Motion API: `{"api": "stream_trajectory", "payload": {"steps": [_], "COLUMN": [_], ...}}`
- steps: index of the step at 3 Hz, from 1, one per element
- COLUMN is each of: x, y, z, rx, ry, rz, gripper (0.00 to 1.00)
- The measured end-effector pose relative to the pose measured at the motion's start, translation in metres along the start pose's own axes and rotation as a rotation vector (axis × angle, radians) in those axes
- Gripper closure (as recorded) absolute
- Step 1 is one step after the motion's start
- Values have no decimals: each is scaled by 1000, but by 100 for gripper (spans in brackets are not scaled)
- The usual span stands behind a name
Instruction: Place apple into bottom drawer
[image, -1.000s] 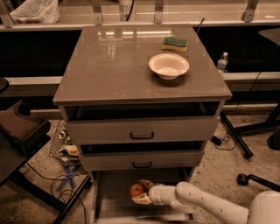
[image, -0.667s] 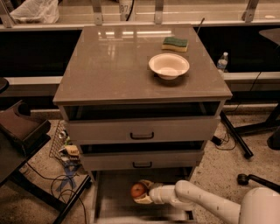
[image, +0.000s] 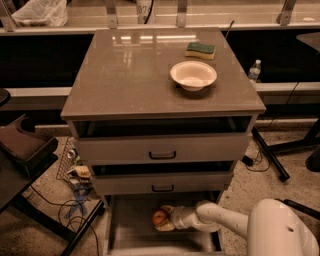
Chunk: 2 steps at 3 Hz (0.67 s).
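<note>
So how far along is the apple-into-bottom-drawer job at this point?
Done: the wide grey bottom drawer is pulled open, and the small red-orange apple is already over its floor. In hand: the gripper, reaching in from the right, has its fingers around the apple. Left: release it and pull back out; whether the apple touches the floor cannot be told.
</note>
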<state>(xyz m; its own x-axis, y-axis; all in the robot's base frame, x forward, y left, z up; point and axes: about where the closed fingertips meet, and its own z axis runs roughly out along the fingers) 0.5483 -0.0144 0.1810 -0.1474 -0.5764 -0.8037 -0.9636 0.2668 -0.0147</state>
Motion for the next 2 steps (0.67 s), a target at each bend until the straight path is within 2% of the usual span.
{"api": "stream_trajectory", "payload": {"steps": [1, 2], "x": [28, 43], "y": [-4, -3], "z": [1, -3], "rx": [12, 27], "ry": [8, -17], "rz": [55, 105], "gripper": [100, 100]}}
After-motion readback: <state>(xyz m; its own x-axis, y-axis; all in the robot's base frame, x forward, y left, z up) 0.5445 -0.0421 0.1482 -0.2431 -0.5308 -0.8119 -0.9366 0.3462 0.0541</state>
